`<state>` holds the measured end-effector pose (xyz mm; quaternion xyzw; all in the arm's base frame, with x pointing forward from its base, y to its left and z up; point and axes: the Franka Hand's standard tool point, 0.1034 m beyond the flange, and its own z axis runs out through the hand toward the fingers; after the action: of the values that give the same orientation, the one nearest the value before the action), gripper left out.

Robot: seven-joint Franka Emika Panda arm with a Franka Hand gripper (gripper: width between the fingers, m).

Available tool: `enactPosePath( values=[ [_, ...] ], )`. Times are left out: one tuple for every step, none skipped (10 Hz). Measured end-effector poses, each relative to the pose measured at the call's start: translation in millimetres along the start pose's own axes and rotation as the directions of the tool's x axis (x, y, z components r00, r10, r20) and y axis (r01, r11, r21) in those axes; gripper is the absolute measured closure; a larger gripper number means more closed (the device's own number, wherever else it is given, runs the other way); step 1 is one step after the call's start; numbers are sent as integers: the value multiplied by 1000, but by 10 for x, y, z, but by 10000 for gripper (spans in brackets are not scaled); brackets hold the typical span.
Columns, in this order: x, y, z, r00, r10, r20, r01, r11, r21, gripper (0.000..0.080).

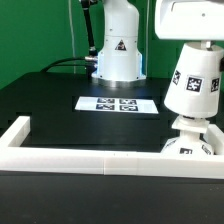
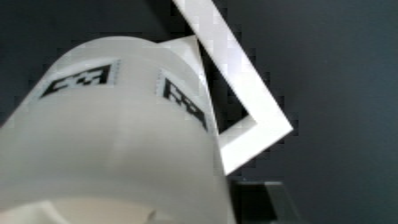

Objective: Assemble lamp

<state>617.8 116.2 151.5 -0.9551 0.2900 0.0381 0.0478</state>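
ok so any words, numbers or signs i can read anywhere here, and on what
No readable words, brand names or numbers in either view.
Small dark triangle sign on the white robot arm base: too small to read.
Black-and-white square marker tags, patterns only, no text: on the flat white marker board, and on the white tapered lamp shade.

lamp hood (image 1: pixel 194 82): 1 | lamp base (image 1: pixel 192 142): 1 | marker board (image 1: pixel 118 104): 1

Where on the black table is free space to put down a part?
Free: the table between the marker board and the white wall, toward the exterior view's left. Crowded: the exterior view's right, where the lamp shade hangs over the bulb.
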Motion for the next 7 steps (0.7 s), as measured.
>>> enactPosePath(
  values=[
    [-11,1,34,1000,1,4,-1,1000,-4,755],
    [-17,4,62,1000,1,6,-1,1000,-7,755],
    [-10,3,65,1000,1,4,-1,1000,-6,755],
    [-4,8,61,1000,0,4,0,1000,-6,587],
    [5,28,56,1000,3,7,-3,1000,-8,403],
    [7,44,37,1000,3,16,-3,1000,-12,267],
    [-34,75,6,999,-7,51,8,999,-33,267]
  ],
)
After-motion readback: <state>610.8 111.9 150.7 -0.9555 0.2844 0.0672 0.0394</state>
